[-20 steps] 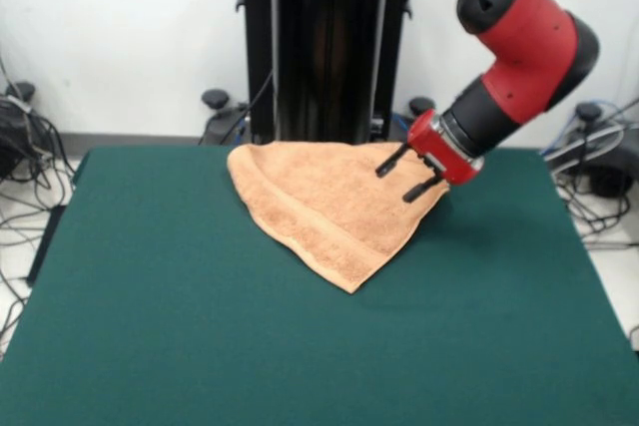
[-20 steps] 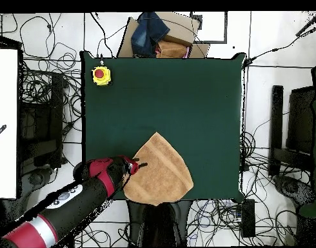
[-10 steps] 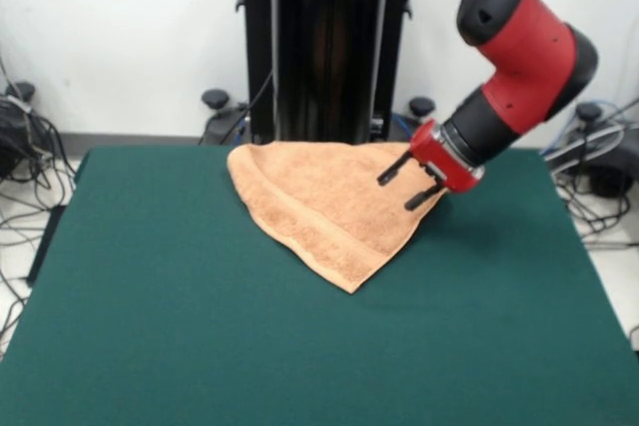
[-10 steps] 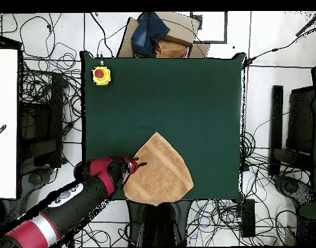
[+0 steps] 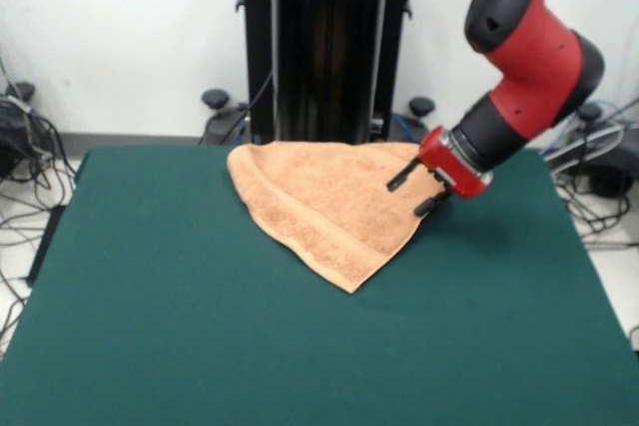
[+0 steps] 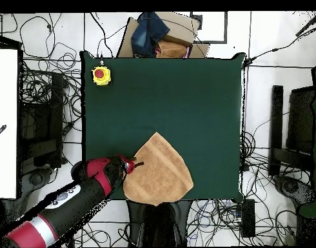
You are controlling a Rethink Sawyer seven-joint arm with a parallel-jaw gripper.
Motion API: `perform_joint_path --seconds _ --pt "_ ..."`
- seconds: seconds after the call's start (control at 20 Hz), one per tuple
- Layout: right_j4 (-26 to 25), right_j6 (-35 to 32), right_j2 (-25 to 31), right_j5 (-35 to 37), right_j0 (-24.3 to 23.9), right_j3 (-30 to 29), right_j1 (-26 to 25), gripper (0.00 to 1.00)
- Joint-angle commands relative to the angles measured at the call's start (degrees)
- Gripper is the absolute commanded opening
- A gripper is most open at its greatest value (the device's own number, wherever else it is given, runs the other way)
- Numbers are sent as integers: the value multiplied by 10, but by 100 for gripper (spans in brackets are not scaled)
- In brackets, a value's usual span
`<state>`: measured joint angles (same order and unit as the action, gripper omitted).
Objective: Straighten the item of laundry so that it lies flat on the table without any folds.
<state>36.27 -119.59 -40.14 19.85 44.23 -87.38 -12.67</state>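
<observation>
The item of laundry, an orange-tan towel, lies folded over on itself in a rough cone shape at the far middle of the green table, its point toward the camera. In the overhead view the towel reaches the table's bottom edge. My gripper hangs just above the towel's right edge, tilted, its two black fingers spread and holding nothing. From above, the gripper sits at the towel's left edge.
A yellow box with a red button stands on the table's top-left corner in the overhead view. Cables and stands surround the table; a cardboard box with blue cloth lies beyond the top edge.
The gripper has slid a little outward, from over the towel's cloth to its right edge in the front view. The towel has not moved.
</observation>
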Motion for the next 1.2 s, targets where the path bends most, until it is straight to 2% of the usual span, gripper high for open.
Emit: perform_joint_path --seconds 0.05,0.45,1.2 --pt "47 -215 20 74 15 64 -19 100" --pt "60 -235 15 91 30 76 -29 100" --pt "61 -243 22 67 21 92 -48 100"
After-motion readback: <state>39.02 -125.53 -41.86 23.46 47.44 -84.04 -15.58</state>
